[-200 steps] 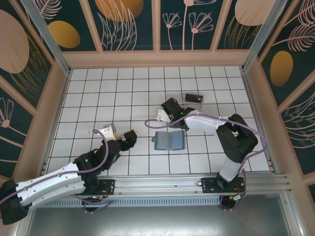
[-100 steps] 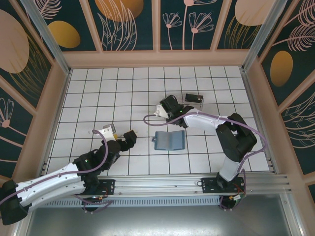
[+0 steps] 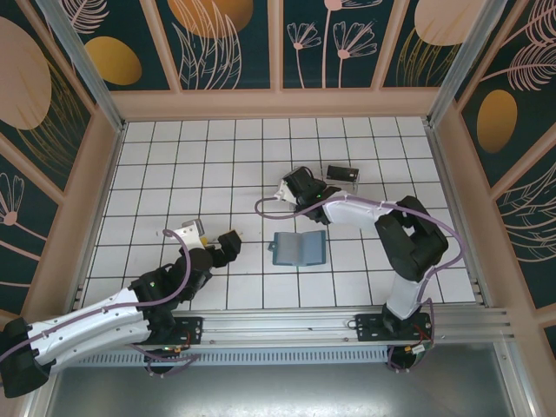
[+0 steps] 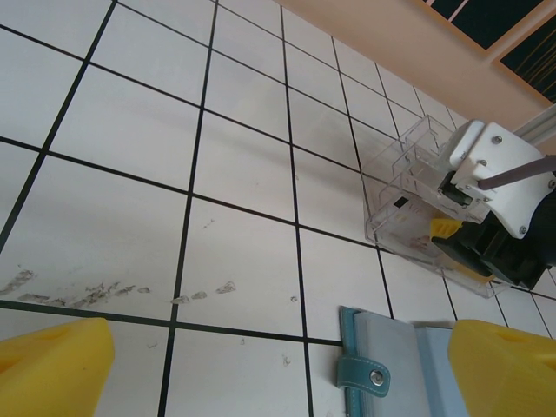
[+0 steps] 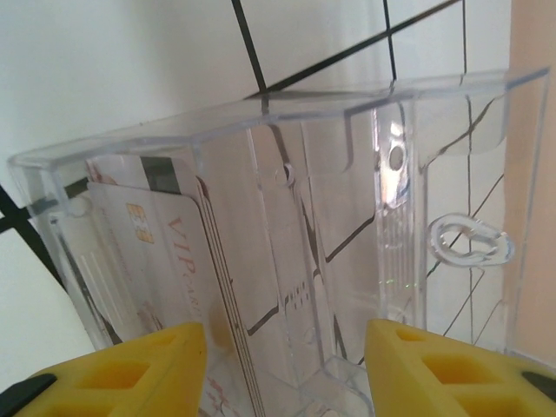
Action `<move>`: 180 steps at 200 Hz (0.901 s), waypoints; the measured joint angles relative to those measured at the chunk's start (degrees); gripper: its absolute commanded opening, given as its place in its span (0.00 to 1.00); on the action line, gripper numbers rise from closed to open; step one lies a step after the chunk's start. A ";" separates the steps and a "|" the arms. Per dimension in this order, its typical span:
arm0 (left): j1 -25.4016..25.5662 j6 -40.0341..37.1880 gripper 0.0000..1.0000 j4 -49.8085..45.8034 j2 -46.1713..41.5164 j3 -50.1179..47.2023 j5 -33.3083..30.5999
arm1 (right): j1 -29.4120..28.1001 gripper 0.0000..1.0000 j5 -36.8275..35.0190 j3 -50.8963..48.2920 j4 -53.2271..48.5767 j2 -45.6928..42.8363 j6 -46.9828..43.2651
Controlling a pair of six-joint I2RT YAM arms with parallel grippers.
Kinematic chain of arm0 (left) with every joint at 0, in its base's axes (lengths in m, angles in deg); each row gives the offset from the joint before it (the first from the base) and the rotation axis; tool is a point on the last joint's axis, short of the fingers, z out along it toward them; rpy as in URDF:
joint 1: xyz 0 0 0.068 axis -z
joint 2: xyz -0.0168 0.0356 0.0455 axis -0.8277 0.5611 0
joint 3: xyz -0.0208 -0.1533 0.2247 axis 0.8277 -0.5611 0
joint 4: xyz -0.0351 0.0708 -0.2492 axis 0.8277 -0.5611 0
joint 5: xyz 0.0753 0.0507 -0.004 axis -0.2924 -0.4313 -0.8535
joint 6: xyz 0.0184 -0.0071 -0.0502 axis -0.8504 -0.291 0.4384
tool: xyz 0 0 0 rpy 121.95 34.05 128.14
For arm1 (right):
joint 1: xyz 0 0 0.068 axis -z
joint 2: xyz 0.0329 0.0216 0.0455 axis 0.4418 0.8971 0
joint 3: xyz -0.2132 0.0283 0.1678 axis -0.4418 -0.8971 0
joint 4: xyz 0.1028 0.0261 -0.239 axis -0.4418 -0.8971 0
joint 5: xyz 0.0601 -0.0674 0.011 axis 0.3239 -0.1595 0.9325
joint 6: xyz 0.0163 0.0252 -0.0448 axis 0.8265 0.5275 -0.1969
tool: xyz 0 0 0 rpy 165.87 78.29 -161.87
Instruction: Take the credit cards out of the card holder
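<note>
White-tiled and walled with floral panels, the table (image 3: 174,165) held the slate-blue card holder (image 3: 298,248) spread open and flat near its centre, snap tab (image 4: 369,375) undone, apparently laid that way so its pockets could be reached. At 9 o'clock of it the left gripper (image 3: 229,244) hovered well above the tiles, jaws spread wide and empty, seemingly on standby. At 12 o'clock of the holder the right gripper (image 3: 298,186) hung at the clear plastic box (image 3: 320,180), its yellow fingers (image 5: 130,369) parted and pinching nothing visible. A card lettered VIP (image 5: 165,261) lay inside, suggesting the box served as the drop-off. A small black card (image 3: 343,173) sat at the box's 3 o'clock.
</note>
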 measured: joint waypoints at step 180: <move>0.00 -4.70 0.59 7.87 28.63 13.46 17.16 | -0.72 0.34 18.49 -18.27 -5.95 -32.54 58.64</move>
